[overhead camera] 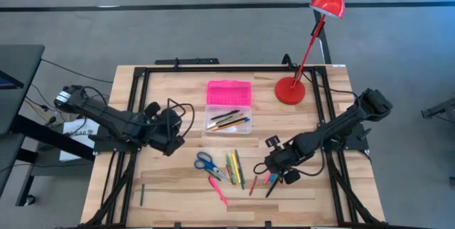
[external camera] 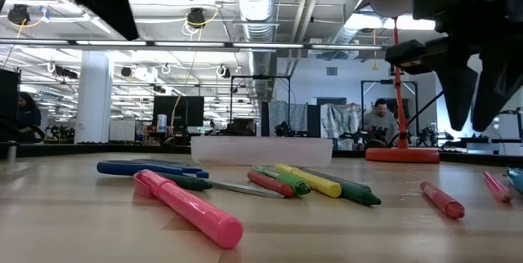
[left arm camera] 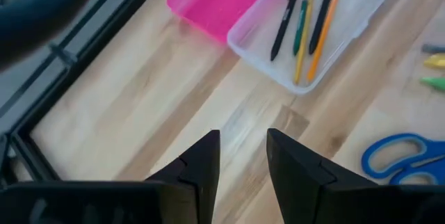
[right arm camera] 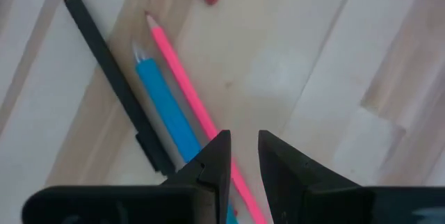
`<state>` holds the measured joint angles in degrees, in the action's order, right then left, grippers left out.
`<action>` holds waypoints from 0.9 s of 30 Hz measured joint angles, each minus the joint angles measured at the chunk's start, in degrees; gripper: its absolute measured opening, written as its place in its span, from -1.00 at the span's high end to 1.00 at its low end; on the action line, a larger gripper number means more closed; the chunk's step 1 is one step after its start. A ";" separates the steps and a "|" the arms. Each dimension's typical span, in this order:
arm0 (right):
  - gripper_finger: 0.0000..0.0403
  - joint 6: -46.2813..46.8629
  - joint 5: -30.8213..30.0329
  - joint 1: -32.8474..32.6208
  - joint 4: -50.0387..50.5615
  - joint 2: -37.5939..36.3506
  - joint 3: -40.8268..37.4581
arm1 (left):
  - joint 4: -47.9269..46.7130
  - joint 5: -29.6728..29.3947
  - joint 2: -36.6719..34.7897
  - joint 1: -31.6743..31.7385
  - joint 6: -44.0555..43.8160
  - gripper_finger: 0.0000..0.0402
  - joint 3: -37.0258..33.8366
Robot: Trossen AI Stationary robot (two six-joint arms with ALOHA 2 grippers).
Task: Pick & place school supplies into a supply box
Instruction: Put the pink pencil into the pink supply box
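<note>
supply box (overhead camera: 228,114) with five pens (left arm camera: 306,19) and pencils; both arms' fingers (right arm camera: 240,156) parted, empty

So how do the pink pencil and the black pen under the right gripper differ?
The pink pencil is thin with a sharpened tip, and part of it is hidden behind the right gripper. The black pen is thicker and lies clear to the side. Both lie flat, roughly parallel, flanking a blue marker.

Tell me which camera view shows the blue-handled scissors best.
The high view: the scissors lie whole on the table, handles and blades visible. The left wrist view catches only the blue handles at its edge. The low view shows them edge-on behind a pink marker. The right wrist view misses them.
</note>
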<state>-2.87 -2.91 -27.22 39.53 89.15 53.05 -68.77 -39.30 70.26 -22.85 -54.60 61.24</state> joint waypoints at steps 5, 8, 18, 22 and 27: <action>0.66 -0.83 1.66 -0.15 -1.63 3.62 -0.98 | 0.18 -0.18 -0.03 -1.46 -3.63 0.43 -1.80; 0.66 -0.79 2.00 -0.15 -1.57 5.51 -1.03 | 0.33 -0.45 0.16 -2.09 -4.47 0.43 -1.80; 0.66 -1.94 3.03 -0.15 -3.70 8.38 -0.89 | 0.32 -0.18 0.19 -3.30 -6.07 0.43 -1.80; 0.67 -1.90 2.60 -0.13 -2.65 9.53 -0.56 | 0.35 -0.12 0.19 -3.28 -6.26 0.43 -1.80; 0.71 -0.17 1.61 0.30 -1.80 10.31 -0.67 | 0.55 0.06 0.19 -3.30 -6.72 0.43 -1.80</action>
<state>-3.05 -1.31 -26.93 37.74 99.46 52.38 -68.23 -39.24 70.46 -26.15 -61.32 59.44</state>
